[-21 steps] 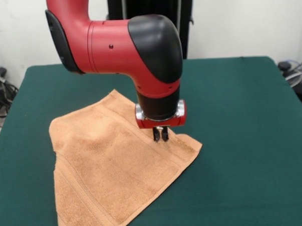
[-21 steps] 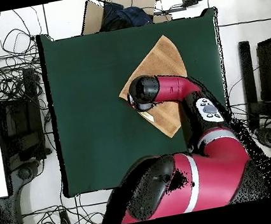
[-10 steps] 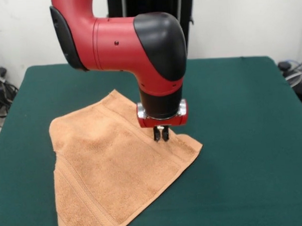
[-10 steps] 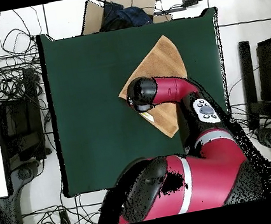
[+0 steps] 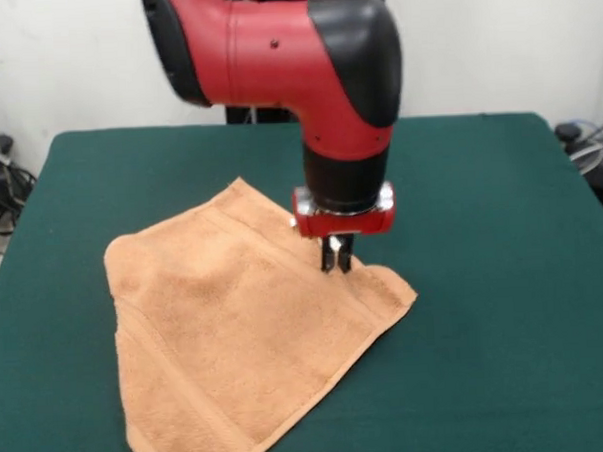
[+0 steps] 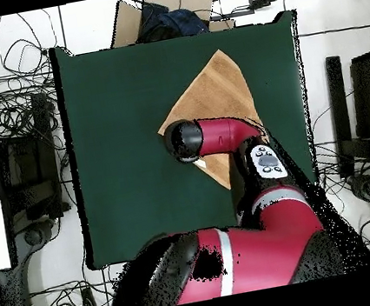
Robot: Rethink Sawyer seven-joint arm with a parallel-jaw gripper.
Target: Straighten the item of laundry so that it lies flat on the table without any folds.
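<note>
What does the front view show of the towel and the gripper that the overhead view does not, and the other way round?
Front view only: the gripper, fingers together, pinching the towel near its right corner, and the woven border bands.

Overhead view only: the whole table, with the towel toward one side, and a cardboard box beyond its edge. The arm hides the gripper.

Both: the orange-brown towel spread on the green table under the red arm.

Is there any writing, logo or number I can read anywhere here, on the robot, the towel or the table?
None can be read.
Red arm: no lettering shows.
Towel: plain, no print.
Table: plain green top.
Panel on the arm: marks too small to read.
</note>
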